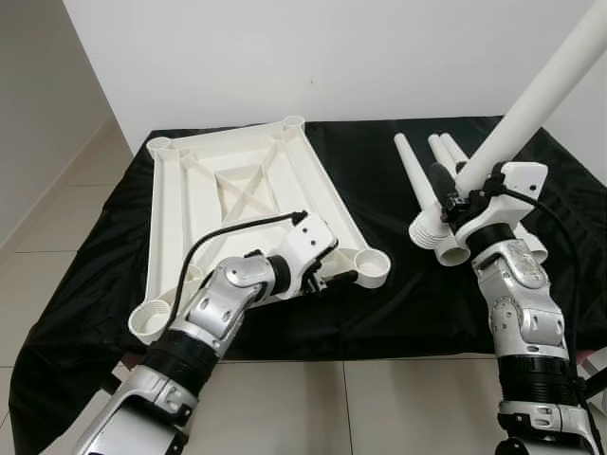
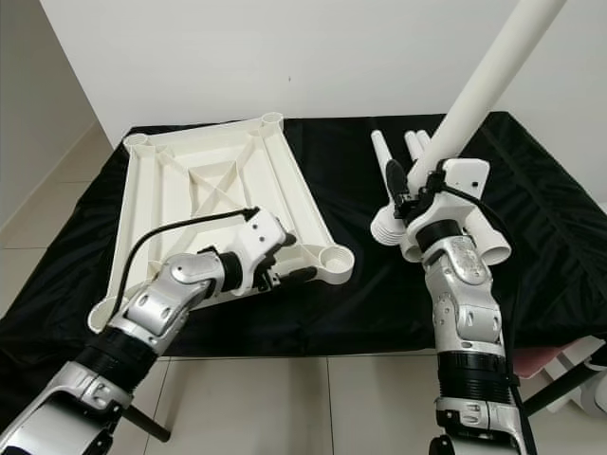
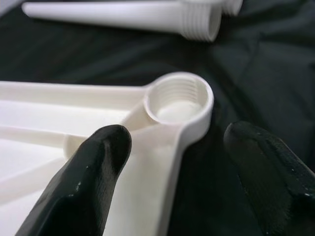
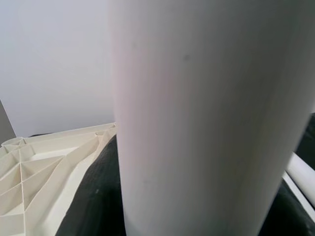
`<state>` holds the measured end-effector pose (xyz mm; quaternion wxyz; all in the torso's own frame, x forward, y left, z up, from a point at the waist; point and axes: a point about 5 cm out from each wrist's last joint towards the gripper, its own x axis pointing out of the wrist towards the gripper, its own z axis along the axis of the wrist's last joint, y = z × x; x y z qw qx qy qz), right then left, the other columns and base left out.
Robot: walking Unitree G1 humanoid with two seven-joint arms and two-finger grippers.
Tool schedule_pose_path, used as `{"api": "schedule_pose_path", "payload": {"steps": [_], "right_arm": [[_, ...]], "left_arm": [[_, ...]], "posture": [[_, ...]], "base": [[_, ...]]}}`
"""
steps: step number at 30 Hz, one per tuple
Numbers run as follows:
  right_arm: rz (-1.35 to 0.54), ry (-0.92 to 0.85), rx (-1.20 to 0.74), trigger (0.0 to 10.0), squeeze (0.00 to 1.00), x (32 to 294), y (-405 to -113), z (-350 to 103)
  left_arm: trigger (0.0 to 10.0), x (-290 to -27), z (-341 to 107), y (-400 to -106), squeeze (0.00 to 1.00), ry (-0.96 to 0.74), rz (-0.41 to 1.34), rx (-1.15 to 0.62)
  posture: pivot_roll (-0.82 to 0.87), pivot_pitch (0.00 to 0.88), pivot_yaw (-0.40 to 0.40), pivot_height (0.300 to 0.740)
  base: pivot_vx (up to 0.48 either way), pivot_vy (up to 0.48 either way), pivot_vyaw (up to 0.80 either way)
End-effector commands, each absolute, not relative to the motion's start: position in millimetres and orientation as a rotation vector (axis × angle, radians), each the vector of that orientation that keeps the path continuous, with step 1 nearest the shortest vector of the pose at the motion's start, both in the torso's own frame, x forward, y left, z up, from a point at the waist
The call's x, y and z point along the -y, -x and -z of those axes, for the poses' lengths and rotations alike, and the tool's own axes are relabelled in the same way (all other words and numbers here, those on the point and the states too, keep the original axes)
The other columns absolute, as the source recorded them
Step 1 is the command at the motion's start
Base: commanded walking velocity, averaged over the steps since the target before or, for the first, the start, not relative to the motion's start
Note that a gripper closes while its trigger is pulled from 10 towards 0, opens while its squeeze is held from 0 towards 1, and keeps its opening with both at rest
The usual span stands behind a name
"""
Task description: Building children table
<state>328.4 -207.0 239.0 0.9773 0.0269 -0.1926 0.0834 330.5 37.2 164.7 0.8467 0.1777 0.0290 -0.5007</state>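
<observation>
Nearest the camera, the left gripper point(image 1: 343, 278) is seen at the near right corner of the white tabletop point(image 1: 204, 204), which lies underside up on the black cloth point(image 1: 398, 294) with its ribs showing. In the left wrist view the two black fingers point(image 3: 86, 179) are spread apart, one over the tabletop's ribbing and the other over the cloth, with the threaded corner socket point(image 3: 178, 101) just beyond them; nothing is grasped. To the right, the right gripper point(image 1: 453, 192) is closed around a long white table leg point(image 1: 542, 90), which is held raised and tilted, its upper end passing out of the top right of the picture. In the right wrist view this leg point(image 4: 206, 118) is seen close up, with the tabletop behind it. Just beyond the right gripper, more spare legs point(image 1: 417, 180) are laid side by side on the cloth, their threaded ends toward the robot. Behind the cloth a plain white wall point(image 1: 313, 57) is seen, with pale floor tiles point(image 1: 57, 209) at the left
</observation>
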Motion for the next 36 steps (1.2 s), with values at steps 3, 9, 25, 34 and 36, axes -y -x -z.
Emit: {"api": "schedule_pose_path", "payload": {"steps": [3,9,25,34,36], "right_arm": [[-0.181,-0.030,0.392,10.0,0.00,204,-326,-241],[-0.167,-0.022,0.386,10.0,0.00,207,-321,-240],[-0.157,-0.008,0.385,10.0,0.00,209,-318,-241],[-0.154,0.014,0.384,10.0,0.00,213,-315,-242],[-0.153,0.016,0.384,10.0,0.00,214,-315,-242]], "left_arm": [[10.0,-38,-153,-333,0.00,-0.409,1.064,-0.115],[10.0,-36,-138,-338,0.00,-0.441,1.058,-0.190],[3.2,-37,-134,-358,0.00,-0.433,0.952,-0.290],[0.0,-39,-133,-356,0.00,-0.449,1.004,-0.290],[0.0,-39,-131,-356,0.00,-0.456,1.012,-0.293]], "posture": [[-0.14,0.038,0.114,0.740],[-0.16,0.041,0.127,0.740],[-0.18,0.036,0.144,0.740],[-0.19,0.028,0.150,0.740],[-0.19,0.028,0.150,0.740]], "base": [[0.000,0.000,0.00],[0.000,0.000,0.00],[0.000,0.000,0.00],[0.000,0.000,0.00],[0.000,0.000,0.00]]}}
